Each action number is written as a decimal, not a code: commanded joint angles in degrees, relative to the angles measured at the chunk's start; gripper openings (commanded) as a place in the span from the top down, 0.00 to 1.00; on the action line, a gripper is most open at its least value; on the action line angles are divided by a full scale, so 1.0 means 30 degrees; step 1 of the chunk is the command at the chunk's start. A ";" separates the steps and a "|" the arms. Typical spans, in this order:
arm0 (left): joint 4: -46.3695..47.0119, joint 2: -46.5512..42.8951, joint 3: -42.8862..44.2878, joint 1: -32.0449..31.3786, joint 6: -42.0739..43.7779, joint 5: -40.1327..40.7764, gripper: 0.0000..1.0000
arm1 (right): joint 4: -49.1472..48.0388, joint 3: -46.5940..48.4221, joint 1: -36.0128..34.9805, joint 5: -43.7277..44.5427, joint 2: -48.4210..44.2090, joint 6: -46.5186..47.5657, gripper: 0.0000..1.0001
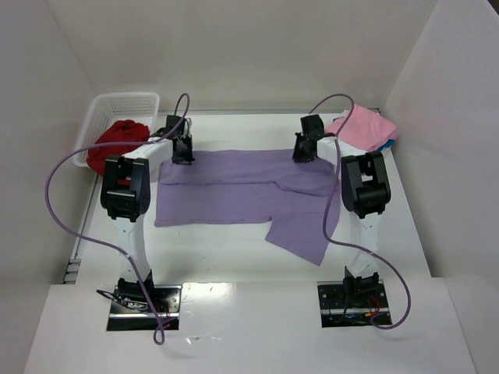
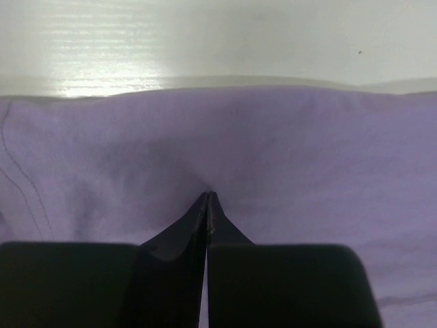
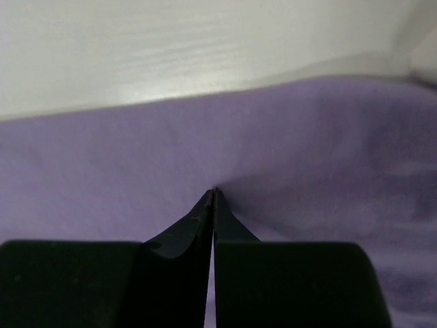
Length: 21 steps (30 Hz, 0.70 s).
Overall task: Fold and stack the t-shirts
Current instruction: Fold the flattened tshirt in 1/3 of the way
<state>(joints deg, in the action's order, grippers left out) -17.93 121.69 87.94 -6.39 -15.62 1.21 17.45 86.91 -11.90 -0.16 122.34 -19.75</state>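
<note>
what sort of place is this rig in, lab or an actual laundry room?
Probably a lab test cell, not a home: plain white enclosure walls, left arm and right arm bolted to a white table, lavender t-shirt laid out near a lattice basket.

Four shirts are showing: a lavender t-shirt (image 1: 234,187), a deep red t-shirt (image 1: 117,140), a pink t-shirt (image 1: 362,125) and a blue t-shirt (image 1: 388,145). One white basket (image 1: 125,105) is sitting there. Two arms are showing, one left end effector (image 1: 184,158) and one right end effector (image 1: 302,156).
</note>
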 commanded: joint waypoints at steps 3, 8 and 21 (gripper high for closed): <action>-0.1549 0.1270 0.1826 0.0080 -0.0273 0.0211 0.96 | 0.0567 0.2050 -0.0574 0.0494 0.1432 0.0252 0.96; -0.2255 0.2209 0.3059 0.0080 0.0079 0.0853 0.96 | 0.1124 0.3224 -0.0750 0.0494 0.2458 0.0254 0.96; -0.3983 0.4992 0.8296 0.0988 0.0811 0.1031 0.96 | 0.3821 0.9897 -0.0926 0.0318 0.6326 0.0604 0.96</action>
<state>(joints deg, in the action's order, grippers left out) -27.77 133.03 107.85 -4.69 -14.90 2.81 24.60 111.09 -13.65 0.58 137.01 -19.42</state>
